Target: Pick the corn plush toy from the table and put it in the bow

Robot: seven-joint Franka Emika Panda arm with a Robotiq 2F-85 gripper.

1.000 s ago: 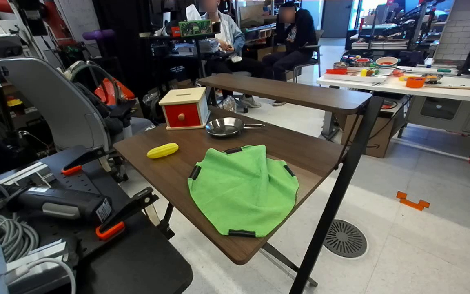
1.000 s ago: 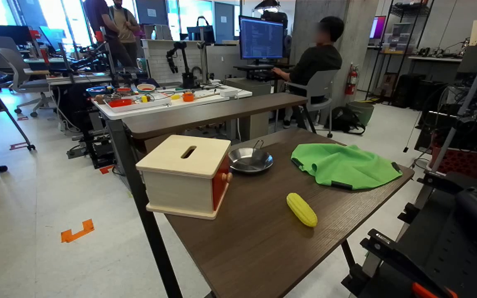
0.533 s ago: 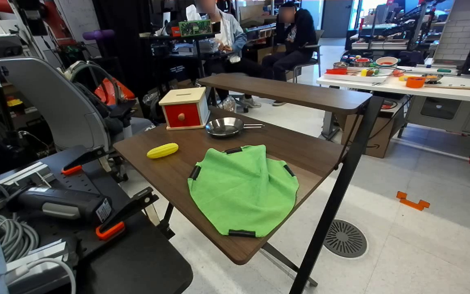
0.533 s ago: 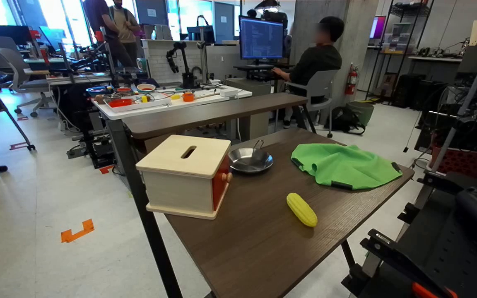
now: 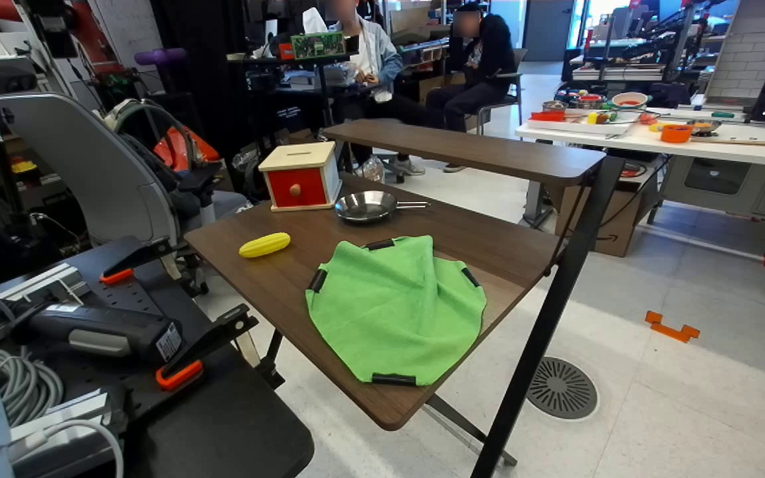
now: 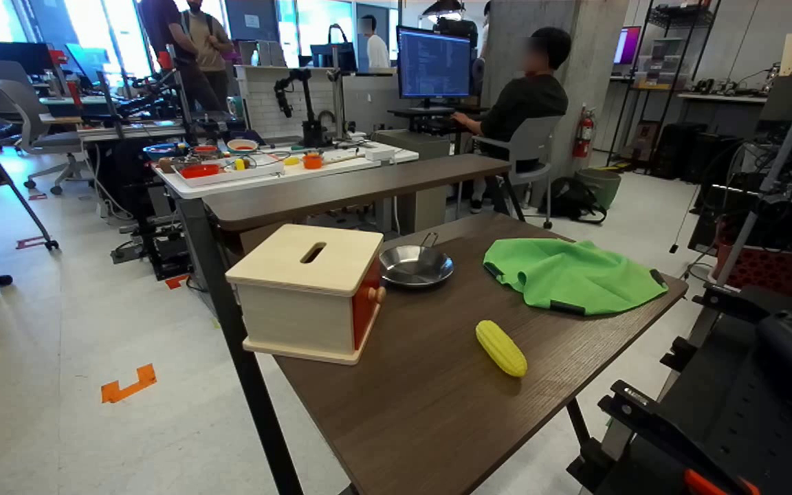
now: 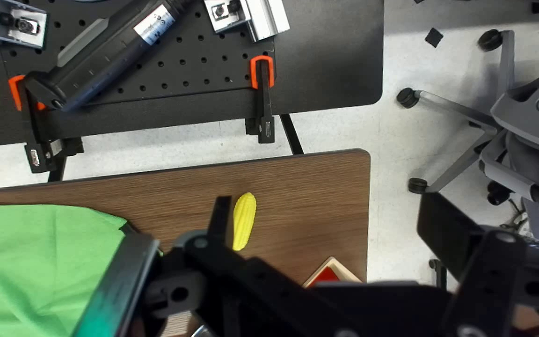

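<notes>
Lying lower-centre (wrist view): corn (image 7: 244,221) near upper edge of counter (image 7: 316,180), right edge well apart; gripper (image 7: 328,201) spread wide.

The claw (image 7: 329,210) occupies the lower part of the wrist view, its two fingers (image 7: 220,217) set wide apart. The yellow corn (image 7: 244,220) lies on the brown worktop (image 7: 316,196) and appears between the fingers, close to one. A green cloth (image 7: 40,262) lies toward the left edge, partly hidden by the claw, as is a wooden box (image 7: 324,275) with a red face. A black worktop (image 7: 335,61) carries a black tool (image 7: 112,56) and two orange-and-black clamps (image 7: 263,93). A grey wheeled chair (image 7: 527,112) stands at the right edge.
</notes>
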